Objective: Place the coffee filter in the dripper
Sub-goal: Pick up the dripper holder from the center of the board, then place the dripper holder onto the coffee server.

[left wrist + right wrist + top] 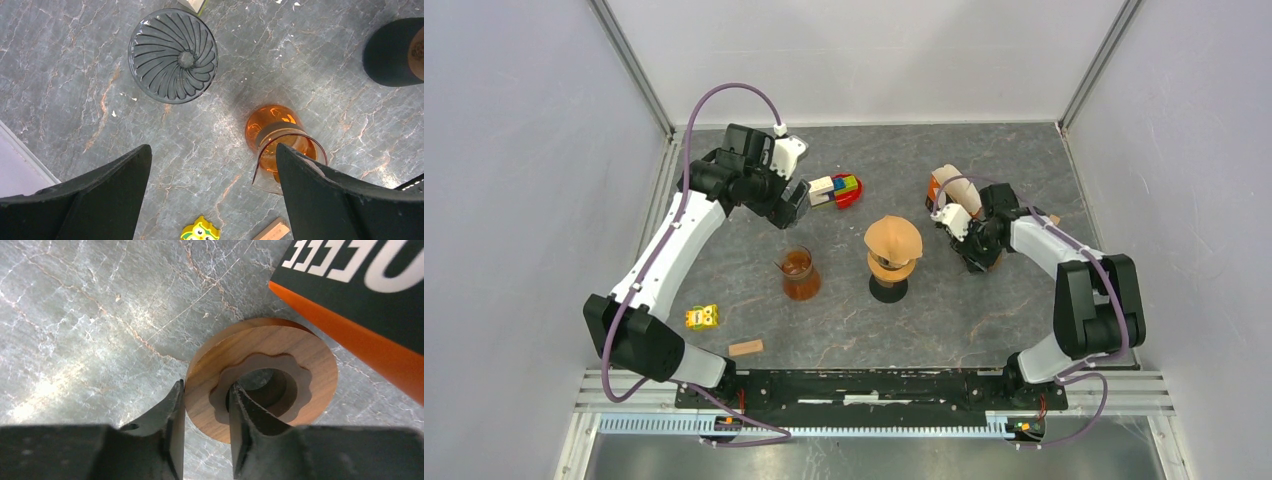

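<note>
Left gripper (pixel 212 150) stands wide and empty, with the glass dripper (pixel 172 55) just ahead of its fingertips. Right gripper (pixel 207 387) is pinched narrow on the wooden ring (pixel 300 360). The paper filter (pixel 894 238) sits on a stand (pixel 889 290) between both grippers. Judged light, floppy and easily crushed. Recommend a gentle pinch at its edge.

The left gripper (pixel 212 150) hung with its fingers wide apart, and bare table (pixel 75 100) showed between them. The glass dripper (pixel 172 55) sat a little way off with toy blocks close against its far rim. The orange jug (pixel 277 140) stood just beside one finger, in the way on that side. The coffee filter (pixel 893 238) stood tall on its stand between the two arms. The right gripper (pixel 206 395) had no spare room. The wooden ring (pixel 300 365) filled its gap, and a dark pack (pixel 360 290) sat close beside the ring.
</note>
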Motion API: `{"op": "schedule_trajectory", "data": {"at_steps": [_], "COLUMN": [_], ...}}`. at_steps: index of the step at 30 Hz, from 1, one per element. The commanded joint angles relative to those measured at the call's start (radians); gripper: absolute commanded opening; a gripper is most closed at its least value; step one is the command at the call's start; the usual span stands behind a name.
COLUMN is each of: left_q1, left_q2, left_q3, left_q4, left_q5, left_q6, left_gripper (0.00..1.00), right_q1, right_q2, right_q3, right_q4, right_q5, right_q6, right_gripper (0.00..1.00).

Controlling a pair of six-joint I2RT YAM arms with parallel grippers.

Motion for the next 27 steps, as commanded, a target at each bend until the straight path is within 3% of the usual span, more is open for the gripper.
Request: {"op": "schedule_trajectory", "data": {"at_steps": [1, 7, 10, 19, 27], "left_q1": [0.013, 0.071, 0.114, 0.262, 0.404], "left_q2": [0.000, 0.000, -0.009, -0.068, -0.060], "left_q3": [0.041, 0.037, 0.031, -0.013, -0.037], "left_q4": [0.043, 0.107, 0.150, 0.255, 0.288], "left_q5": [-0.023, 0.020, 0.070, 0.172, 0.216], "left_q6": [-0.015, -0.100, -0.170, -0.348, -0.450], "left_gripper": [1.00, 1.00, 1.00, 1.00, 1.00], "right_q1": [0.003, 0.014, 0.080, 0.404, 0.795], "right_q2": [-0.056, -0.176, -0.193, -0.048, 0.142], "right_q3": [0.105, 0.314, 0.460, 0.885, 1.032], "right_q4": [-0.088, -0.243, -0.299, -0.382, -0.347], "right_q5": [-0.002, -0.014, -0.002, 0.064, 0.161], "right_q6": [-0.018, 0.012, 0.043, 0.116, 0.108], "right_gripper": [0.19, 0.15, 0.13, 0.14, 0.16]}}
